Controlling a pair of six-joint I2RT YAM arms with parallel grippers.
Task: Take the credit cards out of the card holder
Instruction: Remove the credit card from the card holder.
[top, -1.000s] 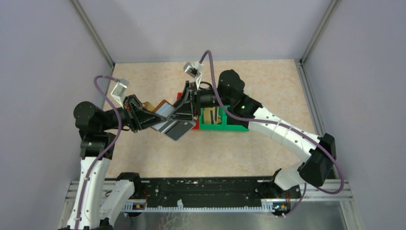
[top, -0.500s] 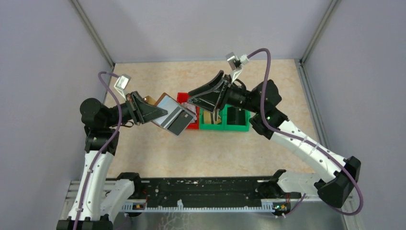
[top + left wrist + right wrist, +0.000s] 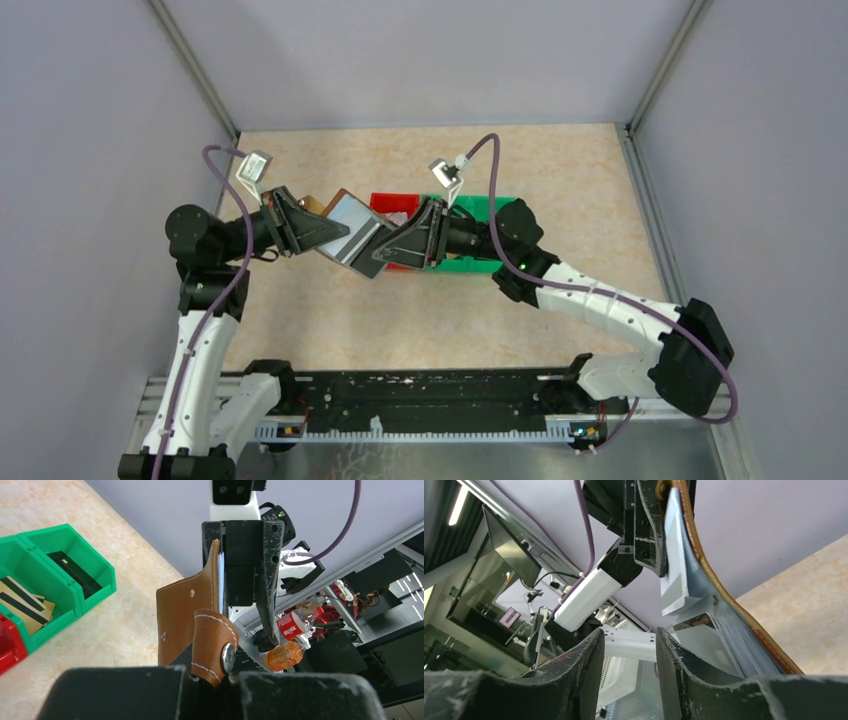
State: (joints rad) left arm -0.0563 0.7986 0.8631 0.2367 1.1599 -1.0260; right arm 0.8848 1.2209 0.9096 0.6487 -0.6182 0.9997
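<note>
In mid-air, left claw (image 3: pixel 326 238) pinches card holder (image 3: pixel 182 615) edge (right claw (image 3: pixel 629 636) parted).

**Two arms, one holder, three bins**

There are two arms, a left arm (image 3: pixel 195 330) and a right arm (image 3: pixel 600 305). They carry two grippers, a left gripper (image 3: pixel 332 235) and a right gripper (image 3: pixel 392 248).

There is one holder (image 3: pixel 350 213).

Three bins stand at the far middle. One is a red bin (image 3: pixel 7 655) on the left, and to its right are a left green bin (image 3: pixel 50 622) and a right green bin (image 3: pixel 102 582).

At least two tan cards (image 3: pixel 22 602) overlap in the left green bin; their exact number is unclear. One dark card (image 3: pixel 75 572) lies in the right green bin. One grey card (image 3: pixel 368 247) shows in the holder, and any cards behind it cannot be counted.

Two bottles stand beyond the table, a red-labelled bottle (image 3: pixel 295 625) and an orange bottle (image 3: pixel 285 655).
</note>
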